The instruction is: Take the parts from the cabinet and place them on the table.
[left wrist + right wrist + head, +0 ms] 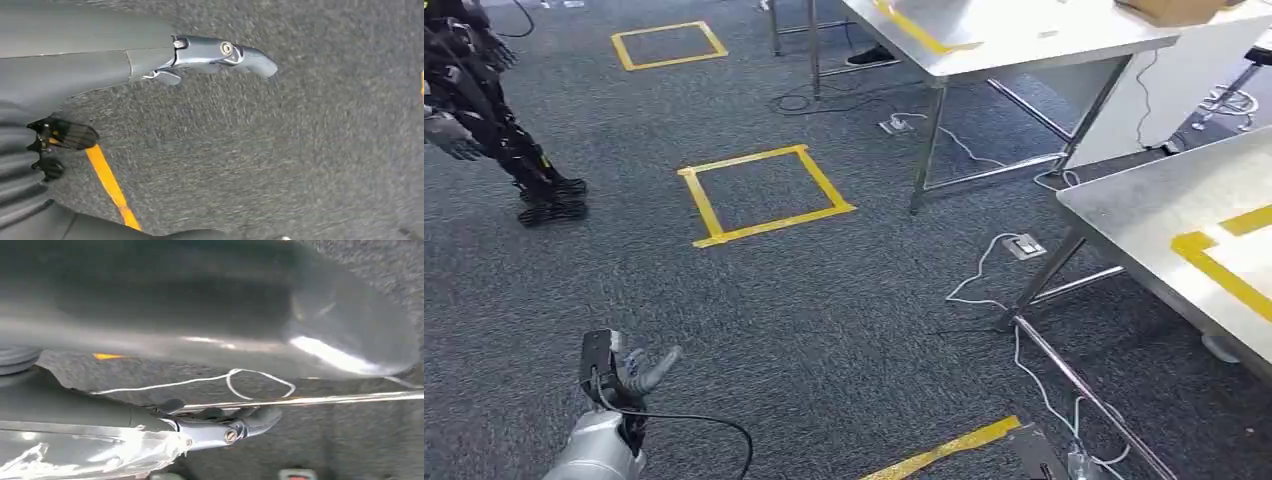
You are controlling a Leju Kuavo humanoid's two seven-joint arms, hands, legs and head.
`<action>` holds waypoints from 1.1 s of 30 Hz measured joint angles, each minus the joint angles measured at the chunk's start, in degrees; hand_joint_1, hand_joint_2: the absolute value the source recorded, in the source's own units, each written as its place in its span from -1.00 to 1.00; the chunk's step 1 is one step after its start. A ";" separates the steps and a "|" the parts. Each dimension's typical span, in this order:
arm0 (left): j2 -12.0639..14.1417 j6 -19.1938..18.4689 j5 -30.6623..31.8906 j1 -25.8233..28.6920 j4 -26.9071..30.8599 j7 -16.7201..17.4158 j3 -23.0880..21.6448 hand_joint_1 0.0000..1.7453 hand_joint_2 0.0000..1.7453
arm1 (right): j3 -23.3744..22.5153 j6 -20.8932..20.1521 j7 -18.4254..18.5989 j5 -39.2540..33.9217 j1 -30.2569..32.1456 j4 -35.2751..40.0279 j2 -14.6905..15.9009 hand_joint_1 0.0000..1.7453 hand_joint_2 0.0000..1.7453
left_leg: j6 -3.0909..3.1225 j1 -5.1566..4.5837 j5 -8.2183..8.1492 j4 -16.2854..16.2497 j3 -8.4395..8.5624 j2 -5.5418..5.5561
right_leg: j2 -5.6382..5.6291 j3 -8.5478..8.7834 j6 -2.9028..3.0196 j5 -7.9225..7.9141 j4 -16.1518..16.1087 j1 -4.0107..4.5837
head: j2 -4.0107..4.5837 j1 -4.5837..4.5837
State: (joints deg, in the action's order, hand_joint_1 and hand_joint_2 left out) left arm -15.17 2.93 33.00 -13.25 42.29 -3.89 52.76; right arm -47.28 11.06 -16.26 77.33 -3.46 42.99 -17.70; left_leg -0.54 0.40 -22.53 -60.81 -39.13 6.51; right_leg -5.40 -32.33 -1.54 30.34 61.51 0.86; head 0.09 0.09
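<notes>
1. The table [1144, 200] stands at the right of the head view, a grey metal top with yellow tape [1214, 265] marked on it; no cabinet or parts can be made out.
2. The left hand [629, 370] hangs low over the carpet [824, 320], fingers loosely apart and holding nothing; in the left wrist view a finger [220, 52] sticks out straight over bare carpet.
3. The right hand [220, 422] also holds nothing, its fingers slightly curled but apart, above a white cable [235, 380] and a metal table rail [325, 400].
4. A yellow tape square [764, 195] lies on the carpet ahead, a second square [669, 45] further off.
5. Another table [984, 40] stands behind, with a cardboard box [1169, 10] on it.
6. A dark robot [484, 110] stands at the far left.
</notes>
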 joint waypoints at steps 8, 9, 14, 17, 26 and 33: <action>1.03 -0.48 -0.74 -0.39 -1.01 -0.09 0.22 -1.00 -1.00 | -0.11 0.00 -0.35 1.01 -0.08 -0.04 -0.13 -1.00 -1.00 | -1.98 -0.10 -4.18 -4.43 -3.01 -4.54 | 4.92 0.07 2.19 -3.71 -2.66 0.05 | 0.00 0.15; 1.03 -0.48 -0.74 -0.39 -1.01 -0.09 0.22 -1.00 -1.00 | -0.11 0.00 -0.35 1.01 -0.08 -0.04 -0.13 -1.00 -1.00 | -1.98 -0.10 -4.18 -4.43 -3.01 -4.54 | 4.92 0.07 2.19 -3.71 -2.66 0.05 | 0.00 0.15; 1.25 -0.46 -0.83 -0.58 -1.51 -0.09 0.22 -1.00 -1.00 | -0.13 -0.02 -0.33 1.01 -0.09 -0.20 -0.13 -1.00 -1.00 | -2.96 0.16 -9.03 -14.13 -5.89 -5.57 | 8.15 -1.48 2.13 -4.68 -2.58 0.03 | 0.00 0.20; 1.53 -0.44 -1.01 -1.14 -2.27 -0.17 0.28 -1.00 -1.00 | -0.13 -0.02 -0.35 1.16 -0.14 -0.31 -0.06 -1.00 -1.00 | -3.56 0.11 -4.89 2.20 6.30 -12.55 | 12.01 -3.34 1.00 -5.02 -1.21 0.67 | 0.00 0.46; 2.51 -0.06 -1.38 -2.19 -4.04 -0.74 0.66 -1.00 -1.00 | -0.22 -0.04 -0.59 1.77 -0.25 -0.50 -0.04 -1.00 -1.00 | 0.49 0.31 -0.26 2.30 2.04 -5.41 | 5.51 -7.20 -1.07 5.93 12.62 -0.52 | 0.00 0.11; 3.54 0.83 -1.51 -2.64 -6.08 -1.62 1.29 -1.00 -1.00 | -0.24 0.02 -0.76 2.51 -0.45 -0.76 -0.07 -1.00 -1.00 | -1.36 0.71 4.90 2.51 -2.85 0.05 | -0.50 4.93 -0.10 2.36 -1.29 -0.86 | 0.00 0.46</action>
State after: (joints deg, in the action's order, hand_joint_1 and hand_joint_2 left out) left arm -11.63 3.76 31.50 -15.89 36.22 -5.51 54.05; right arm -47.52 11.08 -17.03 79.84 -3.92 42.23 -17.77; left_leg -1.90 1.11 -17.63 -58.30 -41.98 6.56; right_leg -5.90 -27.40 -1.63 32.70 60.22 -0.01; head 0.09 0.55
